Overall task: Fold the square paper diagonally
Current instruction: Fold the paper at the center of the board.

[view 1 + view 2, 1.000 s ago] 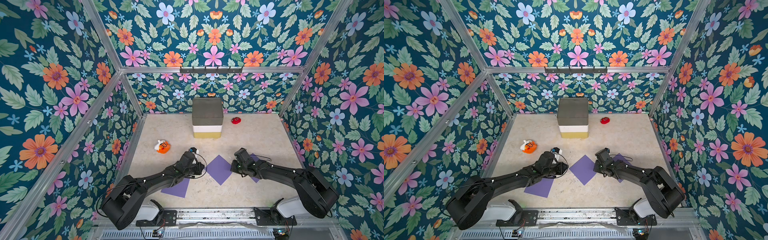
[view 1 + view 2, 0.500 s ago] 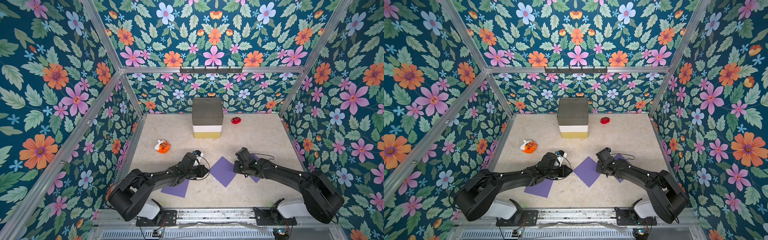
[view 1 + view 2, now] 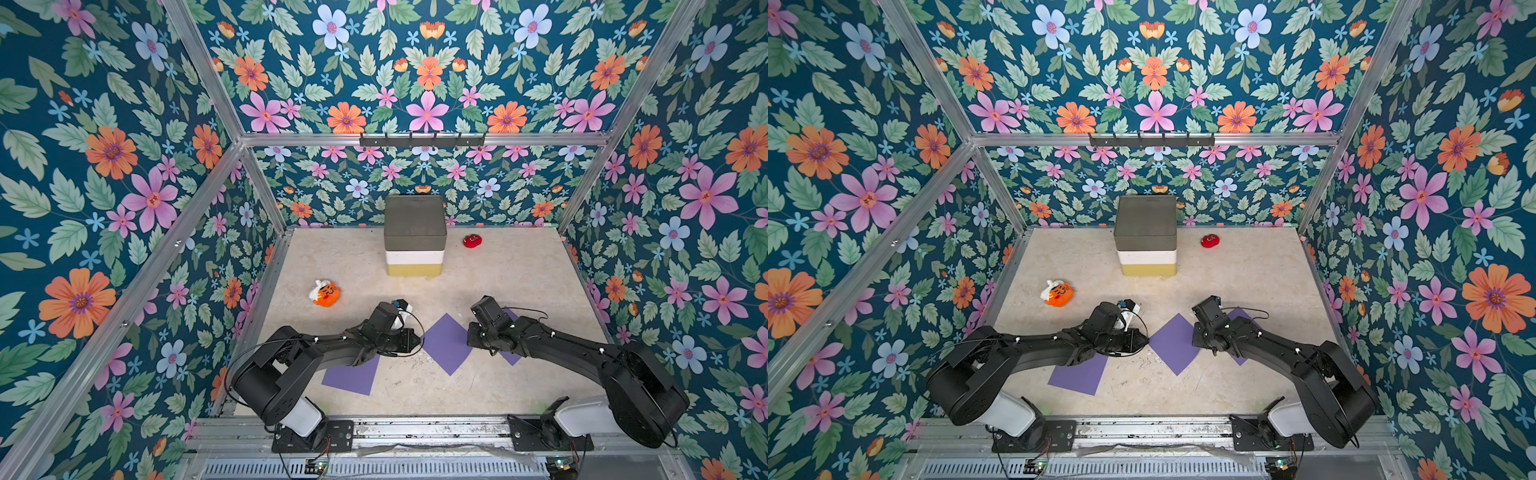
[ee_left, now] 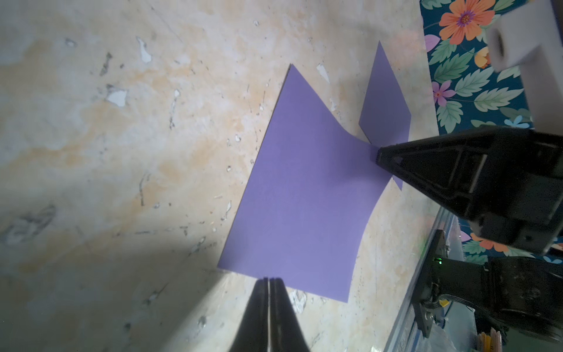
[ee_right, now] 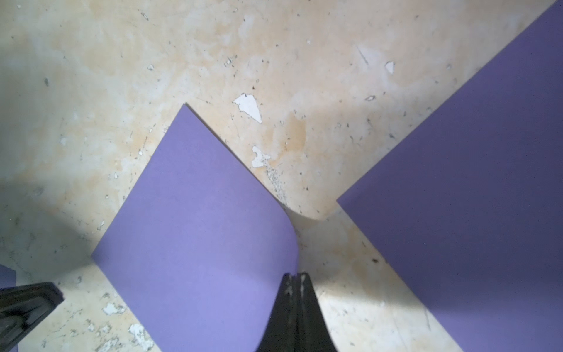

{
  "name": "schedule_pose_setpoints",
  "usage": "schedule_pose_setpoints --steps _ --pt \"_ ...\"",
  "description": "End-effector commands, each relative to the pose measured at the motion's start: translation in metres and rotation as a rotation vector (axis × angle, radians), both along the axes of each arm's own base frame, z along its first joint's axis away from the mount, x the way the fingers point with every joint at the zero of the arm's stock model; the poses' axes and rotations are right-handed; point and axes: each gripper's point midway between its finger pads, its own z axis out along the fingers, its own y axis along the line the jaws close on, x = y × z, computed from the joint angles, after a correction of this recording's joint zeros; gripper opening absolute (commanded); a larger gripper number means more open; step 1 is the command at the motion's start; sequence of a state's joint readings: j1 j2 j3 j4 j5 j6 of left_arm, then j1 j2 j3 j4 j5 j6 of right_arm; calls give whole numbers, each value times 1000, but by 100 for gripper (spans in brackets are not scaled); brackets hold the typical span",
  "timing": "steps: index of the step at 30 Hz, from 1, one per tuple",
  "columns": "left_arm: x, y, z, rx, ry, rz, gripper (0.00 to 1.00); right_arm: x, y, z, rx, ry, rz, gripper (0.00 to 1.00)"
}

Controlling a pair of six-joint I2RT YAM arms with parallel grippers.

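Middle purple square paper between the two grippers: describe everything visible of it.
The middle purple square paper is a thin, plain matte sheet, unfolded, lying diamond-wise on the beige tabletop. The right gripper pinches one corner, curling it upward; the shut left gripper meets its edge near the opposite corner.

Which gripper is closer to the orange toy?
Left. The left gripper is by the middle purple paper, on the side facing the orange toy; the right gripper holds its far corner.
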State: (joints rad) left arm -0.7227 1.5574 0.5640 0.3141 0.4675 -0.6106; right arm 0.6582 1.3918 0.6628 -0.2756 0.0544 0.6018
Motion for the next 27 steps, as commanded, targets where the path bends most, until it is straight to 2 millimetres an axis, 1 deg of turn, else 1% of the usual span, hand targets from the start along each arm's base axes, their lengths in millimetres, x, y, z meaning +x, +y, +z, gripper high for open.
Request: schedule_pose_setpoints --steps 1,11,17,21,27 --pt "4 -3 -2 7 -8 -8 10 0 1 1 5 -5 11 0" --pt "6 3 -22 67 7 17 9 -1 4 1 15 0 15 0" --pt "4 14 -36 124 21 36 8 2 9 9 52 -16 11 0" --pt "4 20 -43 160 32 49 6 7 20 24 129 -44 9 0" --pt "5 27 -49 210 43 75 1 18 56 59 365 -98 18 0"
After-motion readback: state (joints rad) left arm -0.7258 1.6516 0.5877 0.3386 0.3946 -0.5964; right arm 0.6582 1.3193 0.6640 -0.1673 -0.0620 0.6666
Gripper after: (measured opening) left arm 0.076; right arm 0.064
